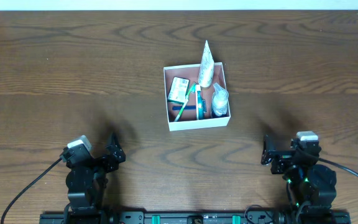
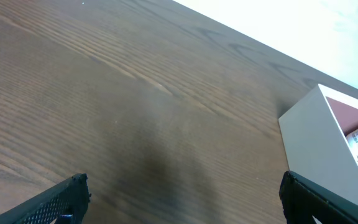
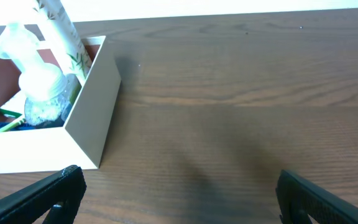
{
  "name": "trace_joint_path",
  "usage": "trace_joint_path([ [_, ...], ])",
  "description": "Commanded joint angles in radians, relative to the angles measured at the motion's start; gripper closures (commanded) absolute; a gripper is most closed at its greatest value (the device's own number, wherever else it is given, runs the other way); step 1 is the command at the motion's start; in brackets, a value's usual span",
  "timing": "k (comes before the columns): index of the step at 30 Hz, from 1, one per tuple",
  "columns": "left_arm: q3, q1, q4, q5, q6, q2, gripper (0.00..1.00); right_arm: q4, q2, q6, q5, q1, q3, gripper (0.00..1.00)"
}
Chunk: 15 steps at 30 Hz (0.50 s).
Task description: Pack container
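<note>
The container (image 1: 197,122), a square white box with a reddish-brown inside, sits at the table's middle. It holds a white tube (image 1: 206,65) leaning over the far wall, a green-and-white packet (image 1: 178,89), a clear bottle (image 1: 220,101) and a blue-green toothbrush (image 1: 188,106). My left gripper (image 1: 110,155) is open and empty at the front left. My right gripper (image 1: 271,157) is open and empty at the front right. The box shows in the left wrist view (image 2: 322,143) and in the right wrist view (image 3: 92,118), with the bottle (image 3: 39,87) and tube (image 3: 64,31).
The dark wooden table (image 1: 73,74) runs to a white far edge. Cables trail from the cameras on both grippers toward the front edge.
</note>
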Motion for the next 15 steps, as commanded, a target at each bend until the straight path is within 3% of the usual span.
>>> trace_joint_path([
  [1,-0.021,-0.004,-0.003,-0.002,-0.010,-0.007,0.02,0.001,-0.046,-0.009,-0.011,-0.010,-0.024,0.01],
  [15,-0.021,-0.004,-0.003,-0.002,-0.010,-0.007,0.02,0.031,-0.103,-0.009,-0.011,-0.009,-0.092,0.01],
])
